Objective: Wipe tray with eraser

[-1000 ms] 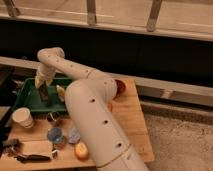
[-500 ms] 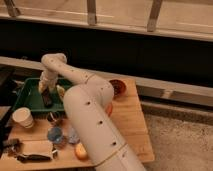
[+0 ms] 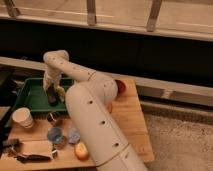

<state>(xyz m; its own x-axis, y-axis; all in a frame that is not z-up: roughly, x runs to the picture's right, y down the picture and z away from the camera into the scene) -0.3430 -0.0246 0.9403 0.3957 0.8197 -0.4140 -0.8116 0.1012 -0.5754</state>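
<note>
Claw (image 3: 53, 93) stands inside the tray (image 3: 29, 98), near its right end, fingers drawn together and clamped on the eraser (image 3: 51, 99). Eraser sits directly beneath the claw tips, against the tray floor. Tray rests on the tabletop (image 3: 128, 121).

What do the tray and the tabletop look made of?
Tray: likely plastic, smooth dark green, moulded sloping rim. Tabletop: seemingly wood, pale tan, matte. The gripper is down in the tray's right part, apparently shut on the eraser.

Wooden table (image 3: 131, 122) with tray (image 3: 31, 98), cup (image 3: 22, 118)
</note>
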